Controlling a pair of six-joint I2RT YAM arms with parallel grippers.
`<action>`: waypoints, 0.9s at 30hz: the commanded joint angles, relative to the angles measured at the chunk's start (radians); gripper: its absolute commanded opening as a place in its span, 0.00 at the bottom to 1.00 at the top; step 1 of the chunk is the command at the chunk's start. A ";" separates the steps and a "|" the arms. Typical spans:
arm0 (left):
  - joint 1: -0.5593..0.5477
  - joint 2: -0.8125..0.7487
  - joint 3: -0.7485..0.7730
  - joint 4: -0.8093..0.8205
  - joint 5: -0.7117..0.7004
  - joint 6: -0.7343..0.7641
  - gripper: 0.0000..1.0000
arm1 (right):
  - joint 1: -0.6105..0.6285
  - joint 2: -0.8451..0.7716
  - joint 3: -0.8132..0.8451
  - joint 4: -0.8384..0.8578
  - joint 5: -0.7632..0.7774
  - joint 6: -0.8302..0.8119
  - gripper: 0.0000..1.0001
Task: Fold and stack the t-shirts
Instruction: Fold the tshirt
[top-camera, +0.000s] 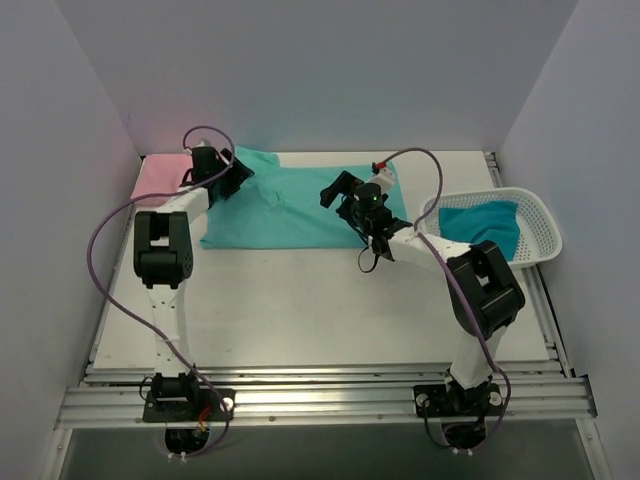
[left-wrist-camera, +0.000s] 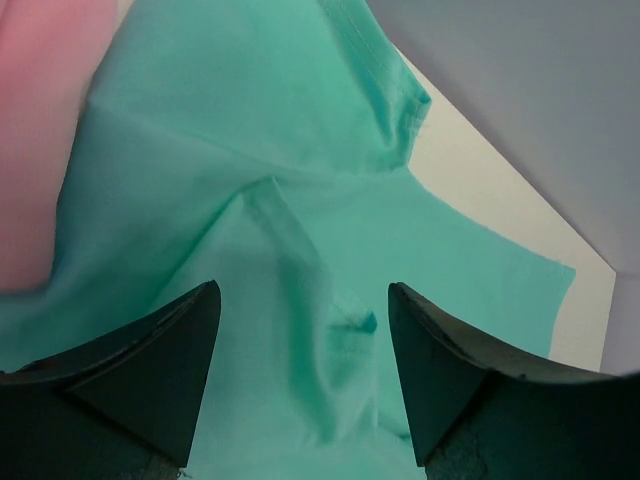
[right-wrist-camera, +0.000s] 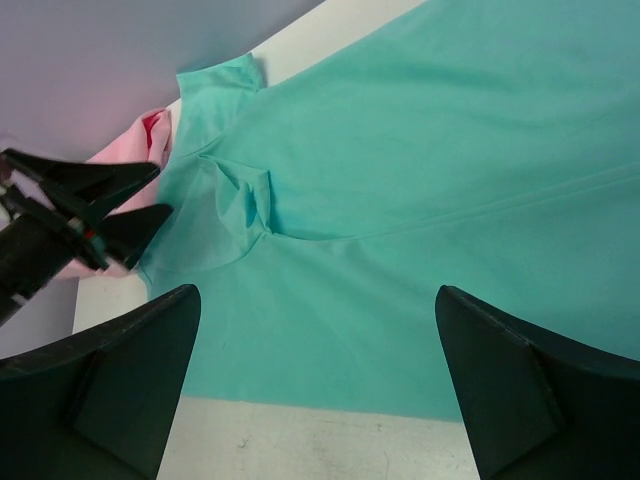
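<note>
A light mint-green t-shirt (top-camera: 290, 205) lies spread across the back of the table. My left gripper (top-camera: 232, 175) hovers open over the shirt's left end, and a raised fold of the mint cloth (left-wrist-camera: 300, 250) lies between its fingertips (left-wrist-camera: 175, 345). A pale pink t-shirt (top-camera: 160, 178) lies just left of it, also seen in the left wrist view (left-wrist-camera: 40, 130). My right gripper (top-camera: 340, 190) stands open above the mint shirt (right-wrist-camera: 420, 170) near its front hem, holding nothing. The right wrist view also shows the left gripper (right-wrist-camera: 150, 195) with its jaws apart. A darker teal t-shirt (top-camera: 480, 228) lies in the basket.
A white mesh basket (top-camera: 535, 215) stands at the right edge of the white table (top-camera: 320, 300). Grey walls close in the back and both sides. Purple cables loop off both arms.
</note>
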 joint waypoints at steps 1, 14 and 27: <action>-0.003 -0.321 -0.196 0.054 -0.045 0.043 0.77 | -0.003 -0.080 -0.024 -0.025 0.066 -0.041 1.00; -0.048 -0.687 -0.834 0.183 -0.091 0.045 0.78 | -0.115 0.026 -0.059 -0.080 0.083 -0.045 1.00; -0.100 -0.551 -0.846 0.189 -0.131 0.066 0.75 | -0.202 0.169 -0.102 -0.020 -0.019 -0.046 0.48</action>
